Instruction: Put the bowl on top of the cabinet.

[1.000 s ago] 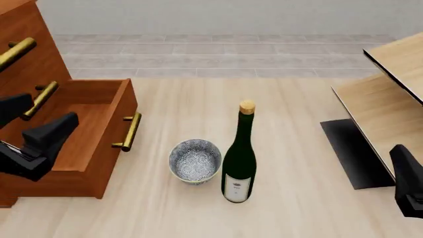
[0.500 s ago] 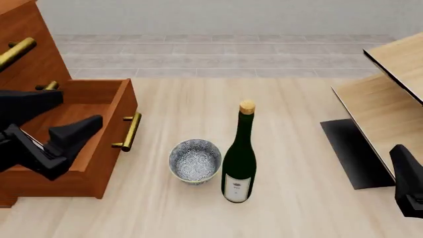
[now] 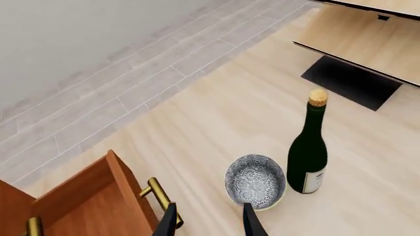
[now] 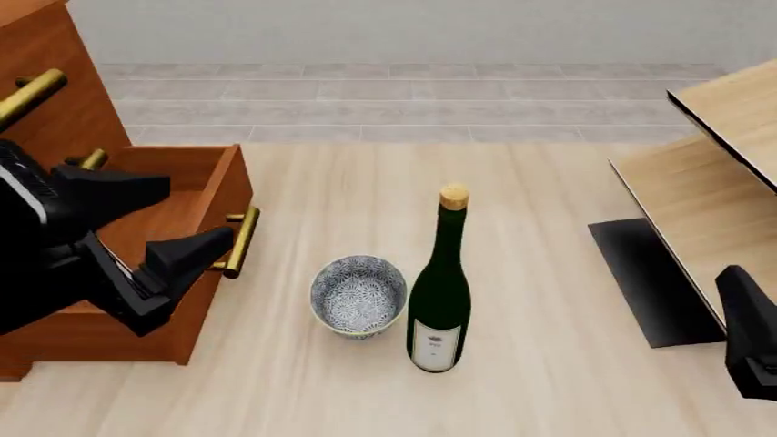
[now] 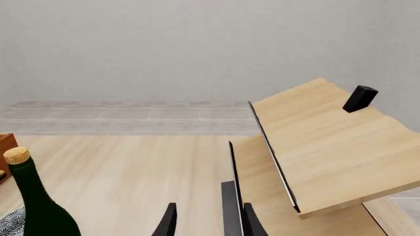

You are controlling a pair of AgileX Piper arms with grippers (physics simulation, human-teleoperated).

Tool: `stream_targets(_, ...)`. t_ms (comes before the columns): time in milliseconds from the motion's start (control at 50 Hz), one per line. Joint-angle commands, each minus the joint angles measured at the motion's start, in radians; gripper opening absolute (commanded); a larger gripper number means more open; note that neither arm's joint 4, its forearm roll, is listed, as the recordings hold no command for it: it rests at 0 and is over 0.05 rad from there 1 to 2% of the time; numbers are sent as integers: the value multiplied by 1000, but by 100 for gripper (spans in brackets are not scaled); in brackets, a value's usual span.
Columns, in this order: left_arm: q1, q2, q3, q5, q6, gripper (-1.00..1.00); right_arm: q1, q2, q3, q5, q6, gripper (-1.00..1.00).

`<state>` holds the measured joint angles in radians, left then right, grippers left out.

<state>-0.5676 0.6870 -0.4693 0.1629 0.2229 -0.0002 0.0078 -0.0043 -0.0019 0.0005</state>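
The white, blue-speckled bowl (image 4: 358, 296) stands upright on the table, just left of a dark green wine bottle (image 4: 439, 291). The reddish-brown cabinet (image 4: 67, 118) fills the left edge, its lowest drawer (image 4: 170, 228) pulled out. My left gripper (image 4: 198, 211) hovers open over the drawer's front, left of the bowl and apart from it. In the left wrist view the bowl (image 3: 256, 181) lies just beyond the open left gripper (image 3: 210, 223). My right gripper (image 5: 208, 223) is open and holds nothing; one black finger (image 4: 747, 332) shows at the lower right edge.
The corked wine bottle (image 3: 308, 152) stands close against the bowl's right side. Pale light-wood furniture with black edging (image 4: 716, 182) tilts along the right side, with a small black block (image 5: 359, 98) on it. The drawer's brass handle (image 4: 243, 241) juts toward the bowl.
My left gripper has swung right and forward from over the open drawer toward the bowl. The bowl, bottle and right arm have not moved.
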Motion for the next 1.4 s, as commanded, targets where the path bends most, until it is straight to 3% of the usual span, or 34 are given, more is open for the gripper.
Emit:
stream_targets(20, -40, 69, 10, -39, 12, 100, 0, 0, 0, 0, 0, 100)
stream_targets(380, -89, 200, 13, -105, 2, 100, 0, 0, 0, 0, 0, 100)
stream_targets(600, -118, 285, -39, -104, -12, 100, 0, 0, 0, 0, 0, 100)
stream_targets(700, -128, 302, -43, -114, 13, 100, 0, 0, 0, 0, 0, 100)
stream_targets(1040, -115, 366, -75, -127, -9, 100, 0, 0, 0, 0, 0, 100)
stream_targets(1400, -98, 504, -57, -226, -55, 100, 0, 0, 0, 0, 0, 100)
